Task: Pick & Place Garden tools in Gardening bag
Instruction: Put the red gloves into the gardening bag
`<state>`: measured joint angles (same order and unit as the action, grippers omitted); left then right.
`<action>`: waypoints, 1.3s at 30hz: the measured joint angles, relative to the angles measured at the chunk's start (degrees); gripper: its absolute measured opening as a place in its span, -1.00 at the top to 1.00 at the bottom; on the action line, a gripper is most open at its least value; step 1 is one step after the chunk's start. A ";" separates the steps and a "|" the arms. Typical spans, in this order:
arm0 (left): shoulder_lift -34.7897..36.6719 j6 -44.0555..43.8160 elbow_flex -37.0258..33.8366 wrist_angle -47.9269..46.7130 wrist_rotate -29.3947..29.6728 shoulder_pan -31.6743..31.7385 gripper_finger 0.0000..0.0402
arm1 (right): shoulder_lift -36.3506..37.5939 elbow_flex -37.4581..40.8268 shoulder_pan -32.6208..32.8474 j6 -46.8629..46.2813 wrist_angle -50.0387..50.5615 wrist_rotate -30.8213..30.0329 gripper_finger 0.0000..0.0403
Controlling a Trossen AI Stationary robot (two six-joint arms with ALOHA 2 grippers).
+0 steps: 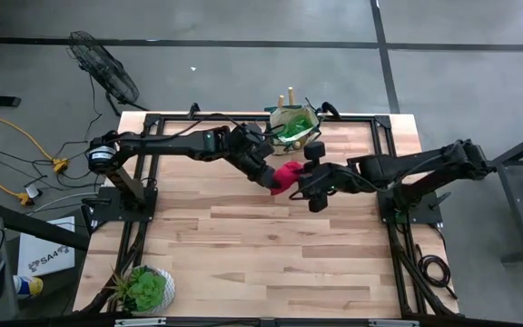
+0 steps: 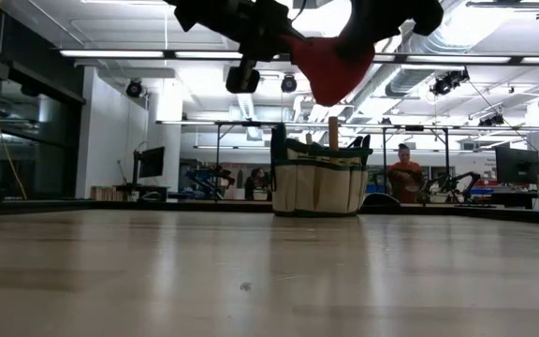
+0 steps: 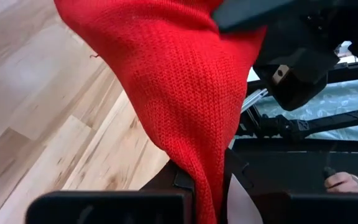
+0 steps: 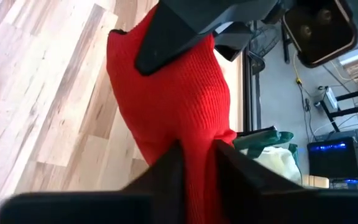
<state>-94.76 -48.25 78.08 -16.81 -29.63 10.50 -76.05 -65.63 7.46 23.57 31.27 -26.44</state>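
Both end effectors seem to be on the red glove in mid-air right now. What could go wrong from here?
The red glove hangs between the left end effector and the right end effector; opposing pulls could stretch or tear it. If both let go now, it would probably land on the table, short of the gardening bag.

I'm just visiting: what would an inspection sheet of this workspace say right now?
Surface: wooden table, mostly bare.
Job's things: red glove held in the air between both arms; gardening bag at the far edge, wooden handles sticking out.
Clutter: potted plant at a near corner.
Tools: left tool shut on the glove; right tool closed around it too.
Cables: yellow cord on the floor, left.
Surroundings: floor fan; person in the room behind.
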 joint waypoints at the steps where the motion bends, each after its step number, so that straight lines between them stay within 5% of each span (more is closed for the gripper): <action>1: 0.00 0.00 0.00 0.27 0.00 0.00 0.91 | 0.02 0.00 0.00 0.00 0.07 0.09 0.67; 5: 0.00 1.83 0.00 0.53 0.17 0.00 0.84 | 0.04 0.00 0.00 -0.89 0.95 0.09 0.93; 15: 0.28 8.94 -0.01 0.44 -0.87 0.57 0.81 | 0.09 0.00 -0.01 -6.95 2.49 0.09 0.96; 23: 3.62 13.95 -0.09 -0.90 5.99 1.75 0.81 | 0.57 -0.17 -0.07 -11.19 5.23 -0.67 0.97; 28: 3.98 20.10 -0.09 -0.17 2.80 1.84 0.79 | 1.93 -0.17 -0.41 -13.53 5.26 0.24 0.97; 39: 7.95 24.34 0.05 -3.99 2.14 5.02 0.40 | 2.53 0.15 -3.03 -18.16 10.42 1.26 0.98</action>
<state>-86.81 -23.91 78.13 -20.80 -27.49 15.53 -73.52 -65.47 4.43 5.41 41.68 -25.18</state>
